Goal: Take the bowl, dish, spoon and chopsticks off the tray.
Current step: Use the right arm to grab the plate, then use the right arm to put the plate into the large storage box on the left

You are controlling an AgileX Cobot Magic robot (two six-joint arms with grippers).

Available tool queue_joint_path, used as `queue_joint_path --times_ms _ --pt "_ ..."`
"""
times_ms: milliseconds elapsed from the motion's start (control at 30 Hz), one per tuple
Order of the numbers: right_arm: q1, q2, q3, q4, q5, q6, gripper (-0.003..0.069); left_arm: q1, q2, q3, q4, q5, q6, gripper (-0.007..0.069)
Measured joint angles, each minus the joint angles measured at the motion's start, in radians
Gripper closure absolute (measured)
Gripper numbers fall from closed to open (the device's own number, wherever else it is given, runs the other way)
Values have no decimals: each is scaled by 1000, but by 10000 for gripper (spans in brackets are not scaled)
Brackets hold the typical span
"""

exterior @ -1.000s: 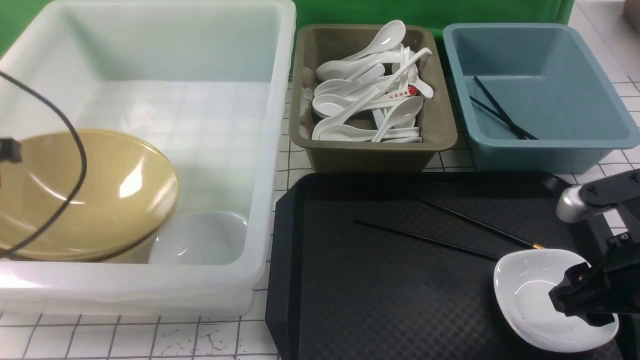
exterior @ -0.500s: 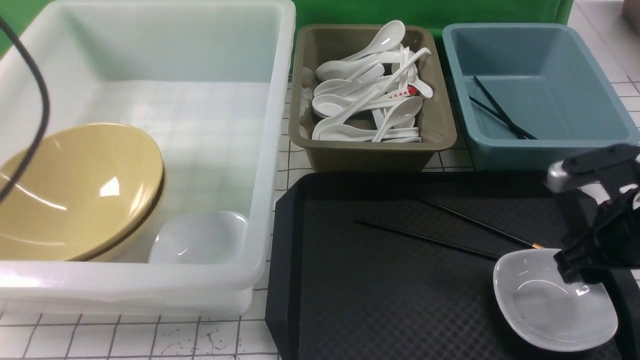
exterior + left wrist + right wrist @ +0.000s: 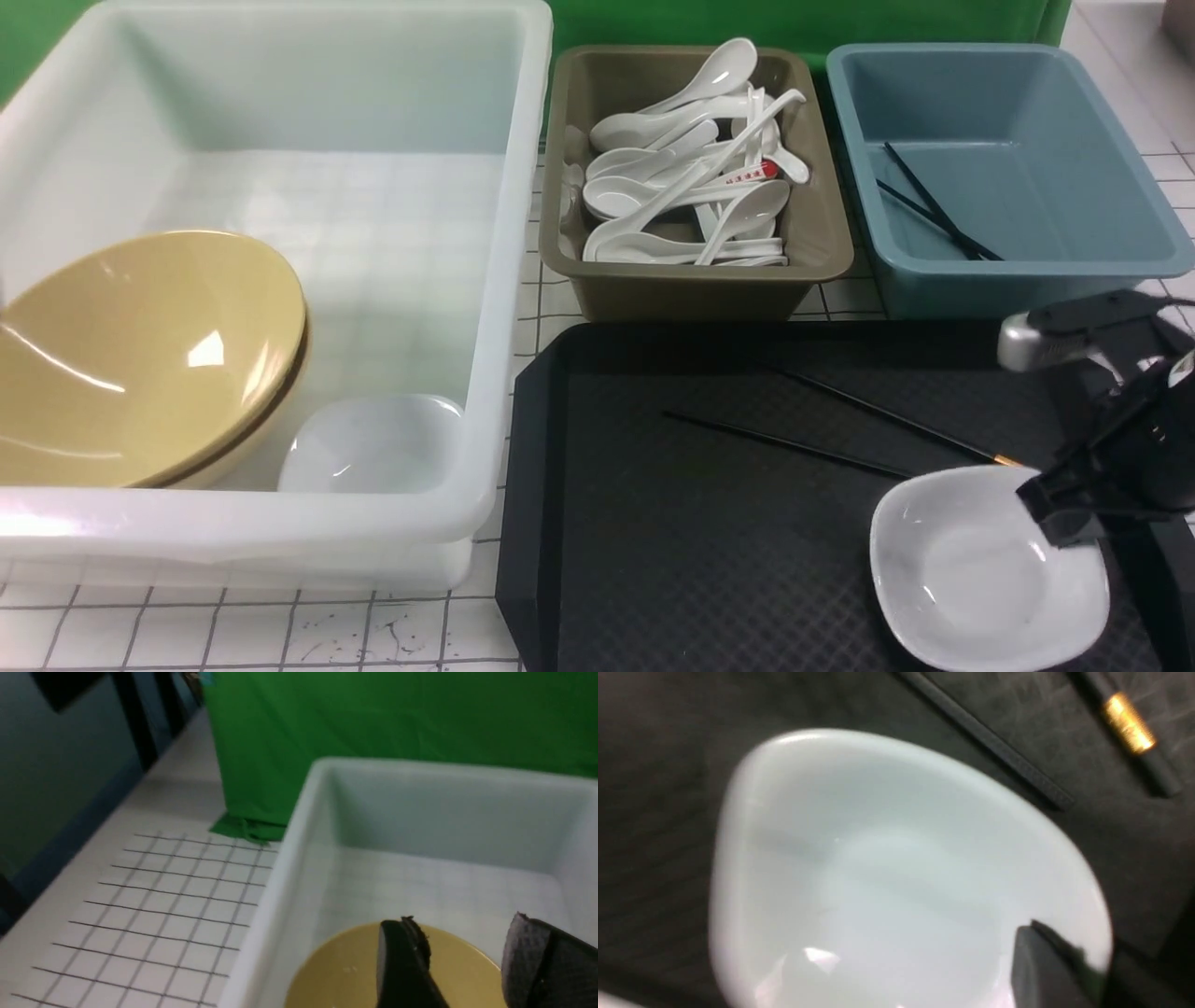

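Observation:
The white dish [image 3: 971, 579] rests on the front right of the black tray [image 3: 672, 541]. My right gripper [image 3: 1064, 513] is closing on its right rim. In the right wrist view one finger [image 3: 1045, 966] lies inside the dish [image 3: 878, 872]. Two black chopsticks [image 3: 803, 446], one with a gold band [image 3: 1129, 723], lie on the tray behind the dish. The yellow bowl [image 3: 140, 355] leans inside the white tub [image 3: 523, 280]. My left gripper [image 3: 462, 933] is open above the bowl [image 3: 345, 975]. No spoon shows on the tray.
A second white dish [image 3: 373, 448] lies in the white tub beside the bowl. The olive-brown tub [image 3: 812, 261] holds several white spoons [image 3: 672, 187]. The blue tub [image 3: 1027, 271] holds two black chopsticks [image 3: 934, 210]. A green cloth hangs behind the tubs.
My right gripper has come down a little at the dish on the tray. The left arm's cable has left the front view, and the bowl still leans in the tub.

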Motion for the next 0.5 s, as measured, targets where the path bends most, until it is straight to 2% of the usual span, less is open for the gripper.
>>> queue_joint_path --times_ms 67,167,200,267,300,400,500 --pt "8 -74 -61 63 42 -56 580 0 -36 7 61 -8 -64 435" --pt "33 -123 -143 136 49 -90 580 0 -53 11 88 -11 -99 465" --pt "81 -150 -231 214 34 -111 580 0 -58 14 95 -10 -114 484" --pt "187 -132 -361 266 -8 -120 580 0 -58 15 88 -10 -126 502" --pt "222 -118 -397 273 -21 -119 580 0 -58 15 82 -10 -127 504" --pt "426 36 -586 287 -93 -118 580 0 -58 16 30 -10 -128 512" --pt "534 168 -707 257 -134 -119 580 0 -58 26 -5 -10 -125 513"
